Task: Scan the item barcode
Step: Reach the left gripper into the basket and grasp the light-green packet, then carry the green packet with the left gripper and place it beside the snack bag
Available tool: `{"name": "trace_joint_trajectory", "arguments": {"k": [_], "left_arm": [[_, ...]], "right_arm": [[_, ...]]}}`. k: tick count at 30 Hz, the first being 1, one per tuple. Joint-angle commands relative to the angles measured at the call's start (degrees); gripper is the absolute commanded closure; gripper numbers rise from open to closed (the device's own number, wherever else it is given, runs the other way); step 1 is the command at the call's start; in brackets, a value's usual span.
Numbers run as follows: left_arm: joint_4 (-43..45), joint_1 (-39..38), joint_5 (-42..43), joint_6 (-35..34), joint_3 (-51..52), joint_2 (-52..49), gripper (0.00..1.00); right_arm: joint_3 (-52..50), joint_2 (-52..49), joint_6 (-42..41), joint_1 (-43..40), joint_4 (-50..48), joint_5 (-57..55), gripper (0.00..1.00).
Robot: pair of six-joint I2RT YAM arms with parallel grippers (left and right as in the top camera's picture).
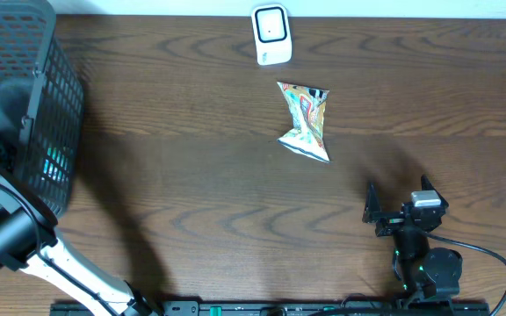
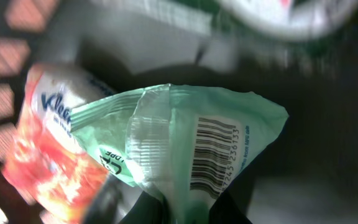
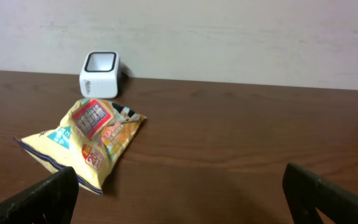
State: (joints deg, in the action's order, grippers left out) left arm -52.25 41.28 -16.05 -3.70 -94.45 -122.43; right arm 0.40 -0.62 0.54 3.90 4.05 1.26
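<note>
My left hand (image 2: 189, 209) is down inside the basket (image 1: 25, 88) at the far left of the desk (image 1: 191, 175). It is pinched tight on the lower edge of the green packet (image 2: 185, 124), whose barcode (image 2: 213, 155) faces the wrist camera. My right hand (image 1: 399, 198) hangs spread wide over the near right of the desk, holding nothing.

The grip looks thin to me, only a fold of film between the fingers. If I lift fast, the packet could slide out or swing. The orange pack (image 2: 48, 155) presses against its left side and may drag up with it or snag it on the basket wall.

The scanner (image 1: 271, 33) stands at the far middle of the desk, well apart from the basket, with a snack bag (image 1: 306, 121) lying just in front of it. A low carry risks brushing that bag. If the film crumples across the barcode, the scan may fail.
</note>
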Motion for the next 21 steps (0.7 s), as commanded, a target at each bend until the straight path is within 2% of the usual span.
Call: {"name": "trace_joint_trajectory", "arguments": {"k": [1, 4, 6, 12, 15, 17, 19, 21], "left_arm": [[-0.7, 0.5, 7.93, -5.97, -1.29, 8.13, 0.93], [2.54, 0.5, 19.8, -8.28, -1.42, 16.76, 0.93], [6.6, 0.48, 27.69, -13.51, -1.42, 24.65, 0.92], [14.08, 0.37, 36.33, -30.01, -1.42, 39.85, 0.93], [21.05, 0.26, 47.56, -30.34, -1.42, 46.01, 0.93], [23.26, -1.75, 52.17, -30.86, -1.42, 48.52, 0.93], [22.73, -5.31, 53.59, -31.1, -1.4, 49.68, 0.93], [19.71, -13.51, 53.53, -29.86, -1.29, 49.57, 0.93]], "right_arm": [[-0.09, 0.33, 0.39, 0.33, 0.26, -0.26, 0.01], [-0.07, 0.33, 0.39, 0.33, 0.26, -0.26, 0.01], [-0.07, 0.35, 0.39, 0.33, 0.26, -0.26, 0.01], [-0.07, 0.33, 0.39, 0.33, 0.26, -0.26, 0.01], [-0.09, 0.35, 0.39, 0.33, 0.26, -0.26, 0.01], [-0.07, 0.35, 0.39, 0.33, 0.26, -0.26, 0.01], [-0.07, 0.33, 0.39, 0.33, 0.26, -0.26, 0.01], [-0.07, 0.33, 0.39, 0.33, 0.26, -0.26, 0.01]]}}
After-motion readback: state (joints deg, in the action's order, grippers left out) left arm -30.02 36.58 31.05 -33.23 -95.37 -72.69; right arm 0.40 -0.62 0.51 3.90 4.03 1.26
